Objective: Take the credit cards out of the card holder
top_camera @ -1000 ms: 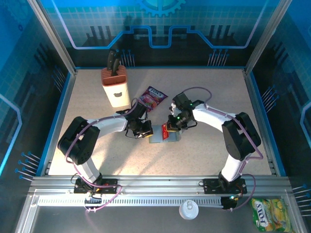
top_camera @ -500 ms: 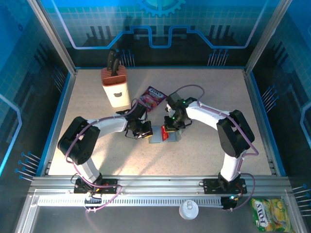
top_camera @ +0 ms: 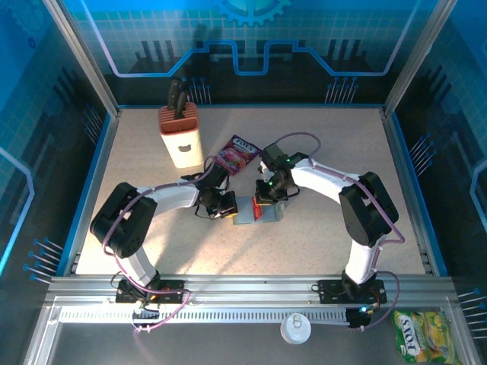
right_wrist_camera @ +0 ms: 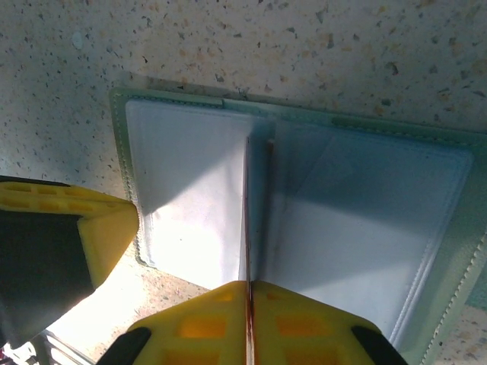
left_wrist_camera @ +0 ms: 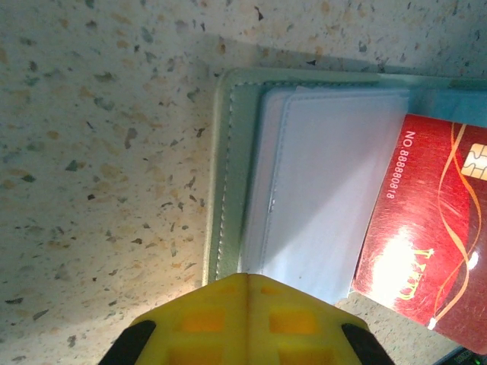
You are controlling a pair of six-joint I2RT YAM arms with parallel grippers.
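Note:
The card holder (top_camera: 248, 213) lies open on the speckled table, grey-green with two grey-blue inner panels (right_wrist_camera: 358, 228). My left gripper (left_wrist_camera: 245, 277) is shut with nothing between its yellow tips, which are at the card holder's (left_wrist_camera: 228, 167) left edge. My right gripper (right_wrist_camera: 249, 284) is shut on a red credit card (right_wrist_camera: 247, 205), seen edge-on above the card holder's fold. In the left wrist view the red card (left_wrist_camera: 426, 228) shows its face, tilted over the right panel. From above, both grippers, left (top_camera: 226, 205) and right (top_camera: 266, 199), meet at the card holder.
A knife block (top_camera: 179, 138) stands at the back left. A pink-purple snack packet (top_camera: 239, 152) lies just behind the grippers. On the front ledge sit a white lid (top_camera: 294, 328) and a yellow-green packet (top_camera: 423, 336). Glass walls enclose the table.
My right gripper has shifted a little left and toward the back with the red card in it. The left gripper stays at the card holder.

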